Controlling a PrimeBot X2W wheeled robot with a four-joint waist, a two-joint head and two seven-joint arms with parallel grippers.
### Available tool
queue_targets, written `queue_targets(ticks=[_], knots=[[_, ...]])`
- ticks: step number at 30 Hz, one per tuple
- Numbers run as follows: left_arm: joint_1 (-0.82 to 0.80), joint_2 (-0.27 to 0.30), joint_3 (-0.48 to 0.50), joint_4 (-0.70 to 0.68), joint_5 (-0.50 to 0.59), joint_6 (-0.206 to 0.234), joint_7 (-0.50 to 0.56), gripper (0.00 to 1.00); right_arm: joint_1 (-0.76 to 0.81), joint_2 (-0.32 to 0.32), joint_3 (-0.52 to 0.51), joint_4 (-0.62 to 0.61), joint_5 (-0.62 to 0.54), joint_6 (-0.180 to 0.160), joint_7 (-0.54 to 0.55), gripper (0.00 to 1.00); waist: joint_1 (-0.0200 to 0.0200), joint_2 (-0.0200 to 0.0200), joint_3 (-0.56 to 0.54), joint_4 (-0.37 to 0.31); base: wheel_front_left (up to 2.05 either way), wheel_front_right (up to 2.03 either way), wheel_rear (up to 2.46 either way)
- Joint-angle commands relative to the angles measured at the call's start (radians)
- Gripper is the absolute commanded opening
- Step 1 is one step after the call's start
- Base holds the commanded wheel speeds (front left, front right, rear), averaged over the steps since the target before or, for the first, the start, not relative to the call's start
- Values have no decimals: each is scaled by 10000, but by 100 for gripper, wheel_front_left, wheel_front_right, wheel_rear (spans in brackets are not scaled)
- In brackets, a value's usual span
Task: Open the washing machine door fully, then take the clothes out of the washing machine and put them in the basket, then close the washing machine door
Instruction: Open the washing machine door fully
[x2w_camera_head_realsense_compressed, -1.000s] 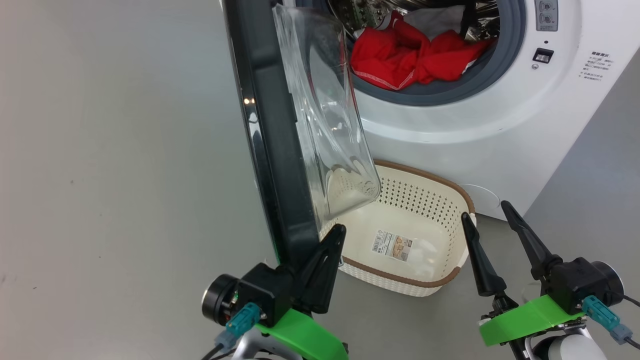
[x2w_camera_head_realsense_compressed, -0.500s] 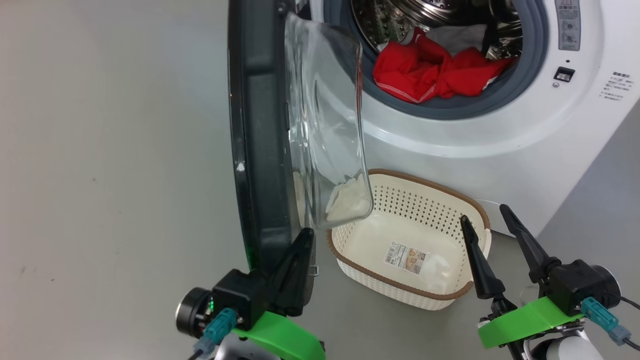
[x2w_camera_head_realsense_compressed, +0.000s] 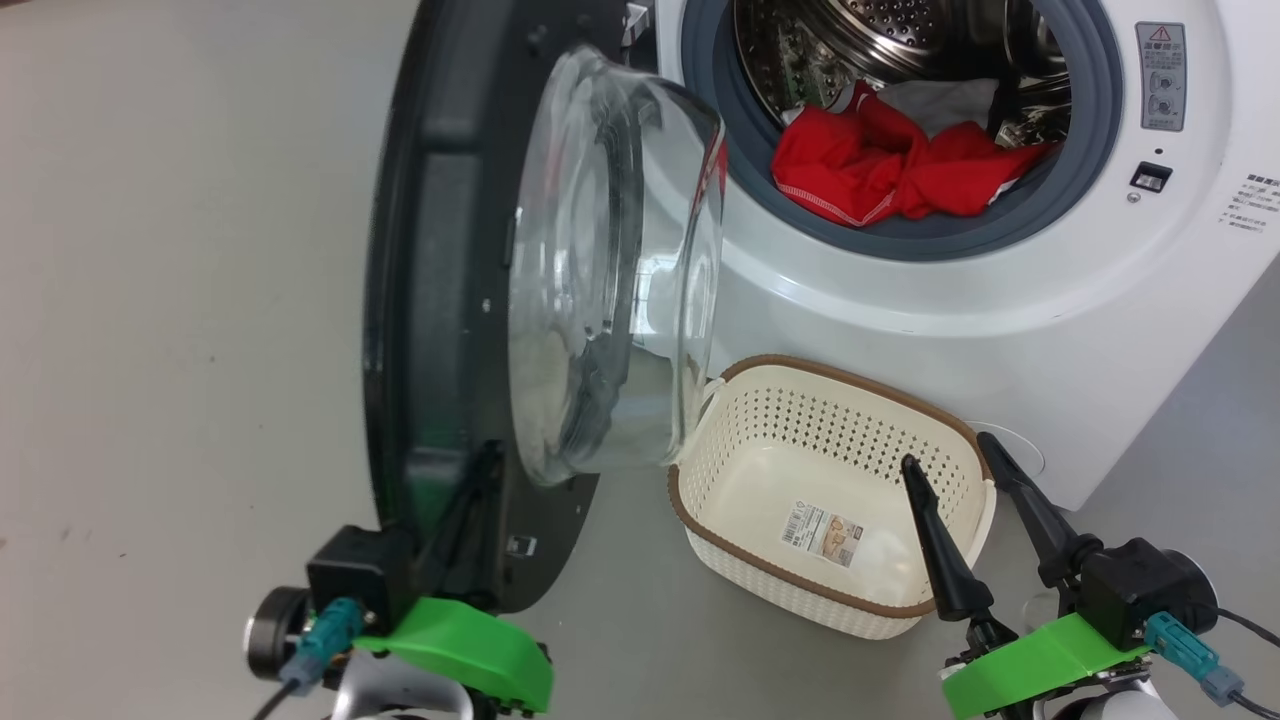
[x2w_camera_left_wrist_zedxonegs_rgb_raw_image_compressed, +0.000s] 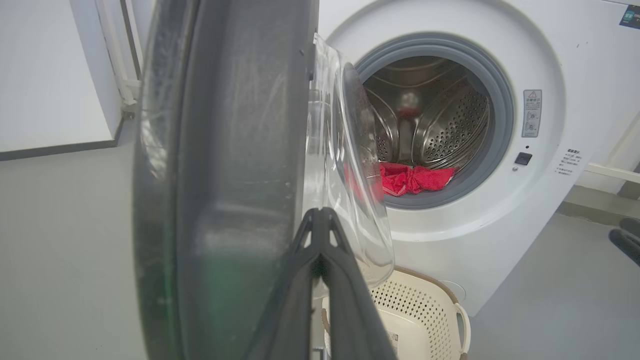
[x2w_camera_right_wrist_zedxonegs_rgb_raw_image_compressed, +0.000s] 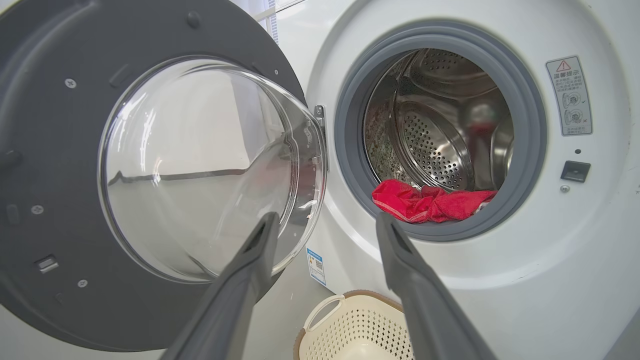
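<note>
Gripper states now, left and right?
Left gripper: closed, fingers together by the washing machine door, gripping nothing.
Right gripper: open, empty.

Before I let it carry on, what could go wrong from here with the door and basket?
The shut left gripper only rests against the washing machine door, so it may slide off. The door's glass bowl hangs over the basket rim, so a swing back could clip it. The clothes drape over the grey rubber ring and might snag.

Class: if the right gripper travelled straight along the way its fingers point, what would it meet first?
Probably the washing machine, its white front beside the grey ring, passing above the basket; depth is unclear.
</note>
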Motion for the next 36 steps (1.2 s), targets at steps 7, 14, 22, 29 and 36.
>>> queue_targets(ticks=[7, 14, 22, 29, 36], knots=[[-140, 649, 1334, 176, -289, 416, -311, 0, -67, 11, 230, -221, 15, 48, -133, 100, -1, 0, 11, -140, 0, 0, 0], [-403, 801, 1954, 843, -553, 514, -735, 0, -123, 11, 191, -303, -73, 48, -40, 100, -1, 0, 119, -279, 0, 0, 0], [-546, 941, 2738, 1606, -855, 685, -1478, 0, -113, 11, 249, -327, -96, 48, 46, 100, -1, 0, 85, -504, 0, 0, 0], [-880, 1099, 3123, 2191, -986, 574, -1938, 0, -121, 11, 164, -518, -283, 48, 229, 100, -1, 0, 282, -701, 0, 0, 0], [-1256, 1042, 3475, 2699, -1238, 383, -2200, 0, -78, 11, 70, -796, -488, 48, 441, 100, -1, 0, 484, -791, 0, 0, 0]])
